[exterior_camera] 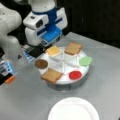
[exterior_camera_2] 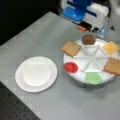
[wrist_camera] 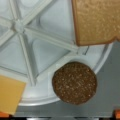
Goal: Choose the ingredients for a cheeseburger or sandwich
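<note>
A white round divided tray [exterior_camera: 65, 81] carries the ingredients. In both front views I see two tan toast squares [exterior_camera: 51, 75] [exterior_camera: 73, 48], a yellow cheese square [exterior_camera: 53, 50] and a dark brown patty [exterior_camera: 41, 64]. My gripper [exterior_camera: 45, 45] hangs over the tray's far edge, between the cheese and the patty, holding nothing that I can see. The wrist view looks straight down on the patty [wrist_camera: 74, 83], with toast [wrist_camera: 96, 21] above it and cheese [wrist_camera: 10, 93] at lower left. The fingertips show at the bottom corners of that view. No cheeseburger or sandwich is in view.
A green lettuce piece [exterior_camera: 85, 60] and a red disc [exterior_camera: 75, 75] lie on the tray's near side. A white plate [exterior_camera: 73, 110] sits in front of the tray, at a front view's left [exterior_camera_2: 36, 73]. Blue and orange clutter [exterior_camera: 8, 72] lies beside the arm.
</note>
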Controlling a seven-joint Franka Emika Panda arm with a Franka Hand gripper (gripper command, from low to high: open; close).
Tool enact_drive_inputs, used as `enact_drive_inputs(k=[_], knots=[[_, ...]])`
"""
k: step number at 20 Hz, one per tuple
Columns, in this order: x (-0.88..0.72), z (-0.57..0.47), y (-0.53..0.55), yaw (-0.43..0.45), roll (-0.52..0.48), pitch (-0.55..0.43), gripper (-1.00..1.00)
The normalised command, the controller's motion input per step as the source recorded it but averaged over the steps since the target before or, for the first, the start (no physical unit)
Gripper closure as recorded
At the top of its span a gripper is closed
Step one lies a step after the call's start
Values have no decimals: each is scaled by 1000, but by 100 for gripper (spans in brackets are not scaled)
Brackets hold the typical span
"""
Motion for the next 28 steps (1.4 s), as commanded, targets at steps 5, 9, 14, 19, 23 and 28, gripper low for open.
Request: enact_drive_inputs(k=[5,9,14,19,23,28], knots=[[17,-3,-64,87,290,164,-100],[87,-11,-238,24,314,189,-100],[167,-12,-336,13,377,143,-100],[231,-81,-326,36,397,69,-100],[267,-103,-323,73,424,17,-100],[260,-98,-354,119,449,3,-100]])
